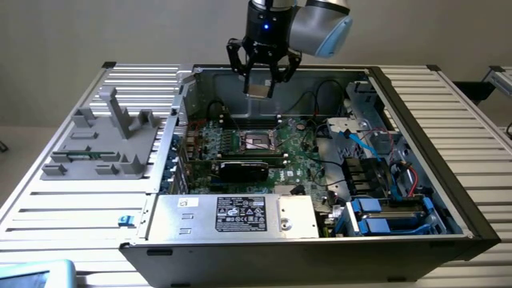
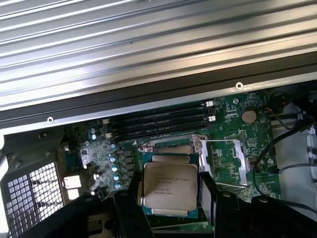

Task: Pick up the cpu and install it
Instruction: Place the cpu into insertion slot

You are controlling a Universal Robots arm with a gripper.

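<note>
Arm [image 1: 320, 27] held high, hand [image 1: 261, 89] pointing down, fingers [image 1: 277, 75] gripping.

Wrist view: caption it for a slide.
The hand grips the cpu above the socket on the motherboard.

Illegible print on cpu [image 2: 170, 186] and power-supply label [image 1: 240, 214]

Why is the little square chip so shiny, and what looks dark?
Wrist view: light shines off the cpu and the ribbed table; the fingers gripping it look black. Exterior view: the case is shadowy inside; a blue light glows on the arm.
</note>
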